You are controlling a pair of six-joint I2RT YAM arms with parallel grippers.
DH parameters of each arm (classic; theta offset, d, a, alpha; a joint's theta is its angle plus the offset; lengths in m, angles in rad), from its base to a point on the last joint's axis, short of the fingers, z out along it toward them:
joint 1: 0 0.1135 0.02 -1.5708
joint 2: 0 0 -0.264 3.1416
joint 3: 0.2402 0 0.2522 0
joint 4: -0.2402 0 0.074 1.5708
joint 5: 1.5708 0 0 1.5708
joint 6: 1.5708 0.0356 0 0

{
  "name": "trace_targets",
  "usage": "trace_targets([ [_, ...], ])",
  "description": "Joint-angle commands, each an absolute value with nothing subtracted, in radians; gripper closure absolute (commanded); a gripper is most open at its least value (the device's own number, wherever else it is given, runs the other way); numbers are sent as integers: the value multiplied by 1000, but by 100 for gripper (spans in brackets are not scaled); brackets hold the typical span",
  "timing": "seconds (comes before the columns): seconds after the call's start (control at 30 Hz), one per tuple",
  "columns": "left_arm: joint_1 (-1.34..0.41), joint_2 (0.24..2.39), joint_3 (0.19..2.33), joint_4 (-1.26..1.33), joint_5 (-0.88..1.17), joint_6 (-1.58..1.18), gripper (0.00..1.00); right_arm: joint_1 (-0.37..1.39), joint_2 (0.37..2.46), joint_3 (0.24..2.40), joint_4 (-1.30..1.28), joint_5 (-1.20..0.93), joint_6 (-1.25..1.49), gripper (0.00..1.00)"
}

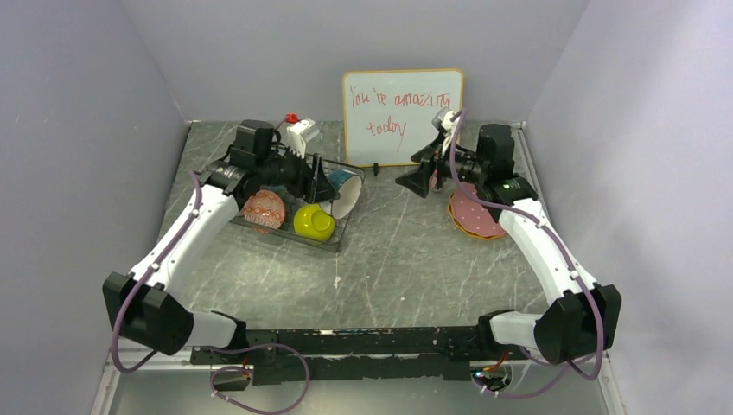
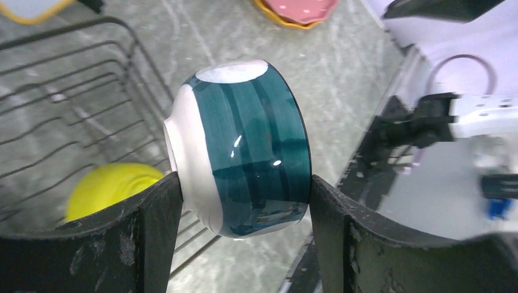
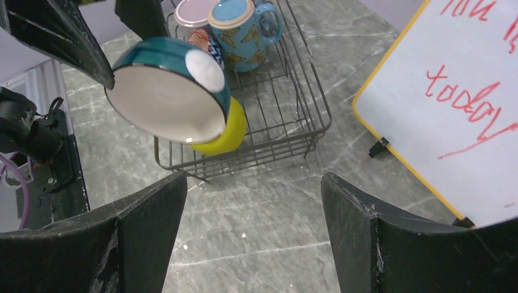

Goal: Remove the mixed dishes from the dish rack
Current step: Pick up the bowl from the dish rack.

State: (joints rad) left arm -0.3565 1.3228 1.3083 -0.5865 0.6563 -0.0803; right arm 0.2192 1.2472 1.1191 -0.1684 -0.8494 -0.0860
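Observation:
My left gripper (image 1: 333, 186) is shut on the blue-patterned bowl (image 2: 244, 152), one finger on its white foot and the other on its rim. It holds the bowl on its side above the right end of the black wire dish rack (image 1: 335, 238). The bowl also shows in the right wrist view (image 3: 171, 91). The yellow bowl (image 1: 314, 222) lies in the rack below it. A blue mug (image 3: 241, 27) and a lilac mug (image 3: 190, 12) stand at the rack's far end. My right gripper (image 1: 415, 181) is open and empty above the table between the rack and the stacked pink and orange plates (image 1: 474, 216).
The white board with red writing (image 1: 402, 117) stands at the back, close to my right gripper. Grey walls close in the table on the left, back and right.

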Motion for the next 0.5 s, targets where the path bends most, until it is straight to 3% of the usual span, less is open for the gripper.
trace_targets([
  [0.0, -351, 1354, 1349, -418, 914, -269, 97, 277, 1268, 1157, -74, -815, -94, 16],
  [0.23, -351, 1433, 1334, -244, 1098, -457, 97, 306, 1324, 1152, -70, -817, -114, 21],
  [0.47, -359, 1495, 1307, -98, 1154, -580, 97, 323, 1342, 1170, -115, -802, -154, 25],
])
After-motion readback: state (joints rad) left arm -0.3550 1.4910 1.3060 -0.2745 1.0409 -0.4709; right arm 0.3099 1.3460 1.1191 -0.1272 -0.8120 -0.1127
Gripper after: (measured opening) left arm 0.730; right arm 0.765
